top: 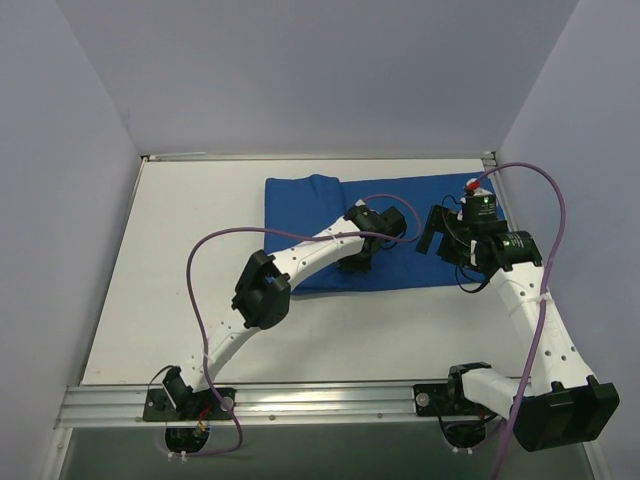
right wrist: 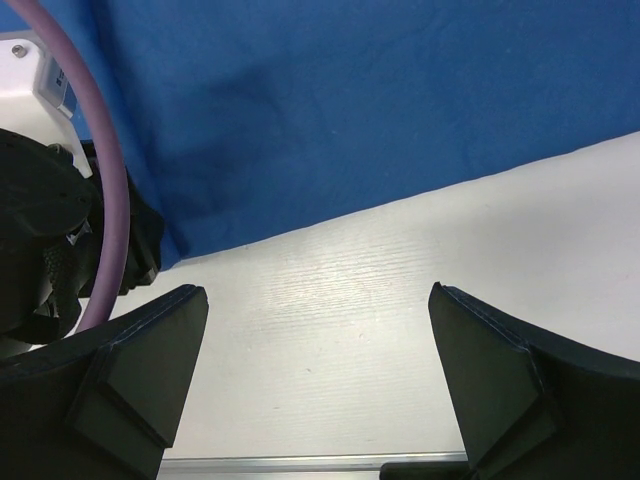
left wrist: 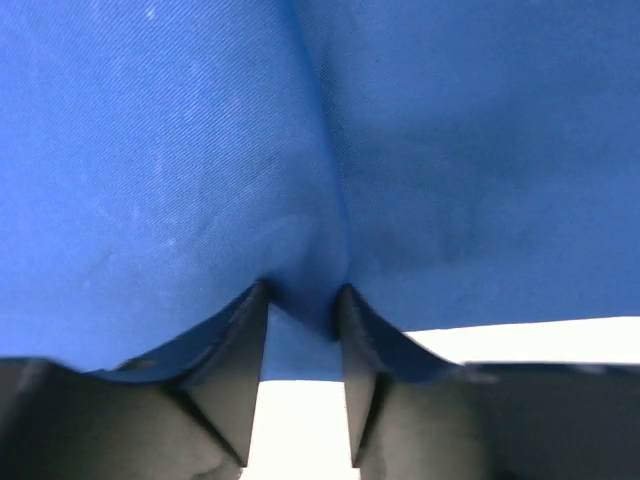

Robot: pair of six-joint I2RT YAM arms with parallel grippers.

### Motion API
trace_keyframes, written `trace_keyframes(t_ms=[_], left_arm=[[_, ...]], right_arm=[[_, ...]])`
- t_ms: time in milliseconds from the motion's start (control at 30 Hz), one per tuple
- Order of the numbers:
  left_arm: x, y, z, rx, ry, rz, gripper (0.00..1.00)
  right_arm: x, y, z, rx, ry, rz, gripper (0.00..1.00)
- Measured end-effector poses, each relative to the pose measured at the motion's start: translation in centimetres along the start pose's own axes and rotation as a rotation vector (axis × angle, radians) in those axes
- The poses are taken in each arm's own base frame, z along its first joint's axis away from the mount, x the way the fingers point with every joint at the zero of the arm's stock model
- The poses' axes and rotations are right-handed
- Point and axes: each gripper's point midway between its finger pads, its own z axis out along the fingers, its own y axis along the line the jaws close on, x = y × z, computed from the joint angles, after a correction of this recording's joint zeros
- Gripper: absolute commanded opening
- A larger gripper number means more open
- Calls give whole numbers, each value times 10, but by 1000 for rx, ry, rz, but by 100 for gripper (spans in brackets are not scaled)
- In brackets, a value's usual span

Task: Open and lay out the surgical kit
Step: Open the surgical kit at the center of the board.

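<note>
Left gripper [left wrist: 305, 295]: at the near edge of the blue cloth wrap [top: 310, 212], jaws narrowed and pinching a raised fold of the fabric.
Blue cloth wrap: lying on the white table [top: 200, 280], toward the far edge, right of centre.
Right gripper [right wrist: 318, 300]: by the wrap's right end, jaws spread wide, holding nothing.

Left gripper [left wrist: 304, 295] narrowed, seemingly mid-pinch; right gripper [right wrist: 318, 300] spread wide; both arms extended forward, elbows bent.
</note>
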Motion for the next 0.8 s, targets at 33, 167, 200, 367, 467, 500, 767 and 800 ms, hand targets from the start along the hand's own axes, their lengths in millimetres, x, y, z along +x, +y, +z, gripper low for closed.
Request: trace_keyframes(t_ms=[33, 167, 200, 367, 467, 500, 767, 800], left_arm=[[0, 1, 0, -2, 0, 2, 35], [0, 2, 0, -5, -2, 13, 17], [-1, 2, 0, -5, -2, 16, 3], [-5, 4, -4, 2, -6, 24, 2], [-9, 5, -10, 32, 4, 34, 2], [-11, 7, -13, 48, 9, 34, 2], [-92, 110, -74, 139, -93, -181, 2], [-104, 140, -81, 125, -118, -234, 2]], right_arm=[[0, 0, 0, 1, -1, 0, 100], [-1, -1, 0, 5, -4, 0, 100], [-1, -1, 0, 5, -4, 0, 100], [-2, -1, 0, 7, -9, 2, 100], [-3, -3, 0, 14, -12, 2, 100], [-3, -3, 1, 15, -12, 4, 100], [-5, -7, 14, 37, 10, 14, 100], [-4, -7, 19, 40, 21, 13, 100]])
